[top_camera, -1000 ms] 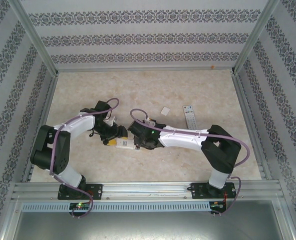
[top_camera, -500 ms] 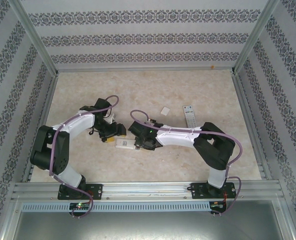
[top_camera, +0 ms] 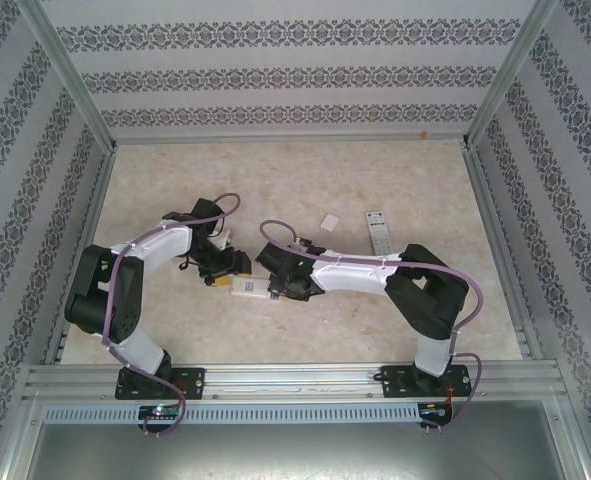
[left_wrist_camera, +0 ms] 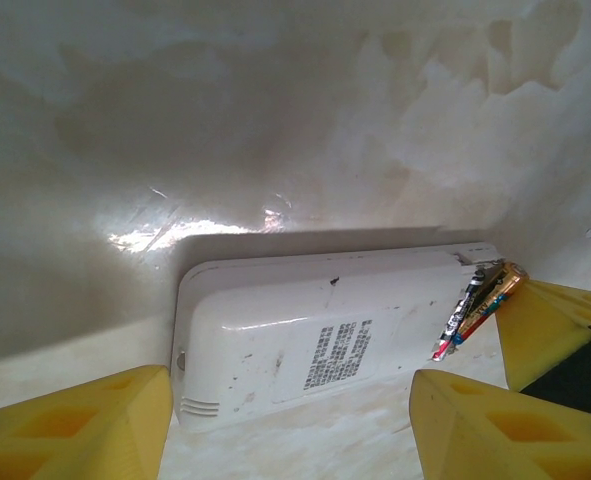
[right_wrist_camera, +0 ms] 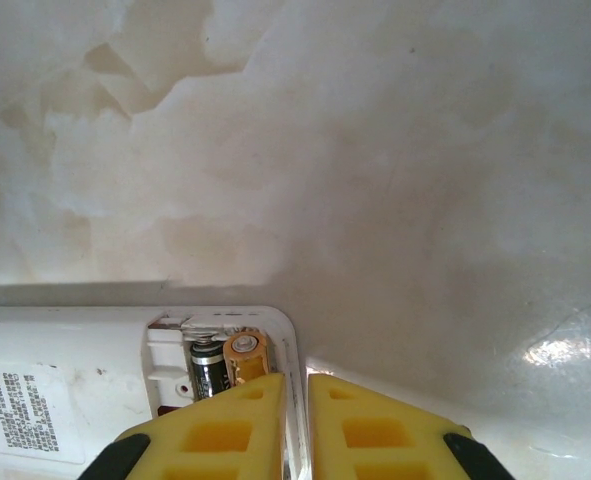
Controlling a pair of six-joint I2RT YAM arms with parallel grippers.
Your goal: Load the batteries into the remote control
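We're steadying remote (left_wrist_camera: 315, 335), lower centre, inside open left gripper (left_wrist_camera: 290, 400); closed right gripper (right_wrist_camera: 295, 390) should be pressing batteries (right_wrist_camera: 211, 368) squarely down.

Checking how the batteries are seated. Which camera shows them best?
Right wrist: both batteries lie side by side in the open compartment of the remote control, ends visible. Left wrist catches them obliquely at the remote's far end. Top external leaves them too small to make out.
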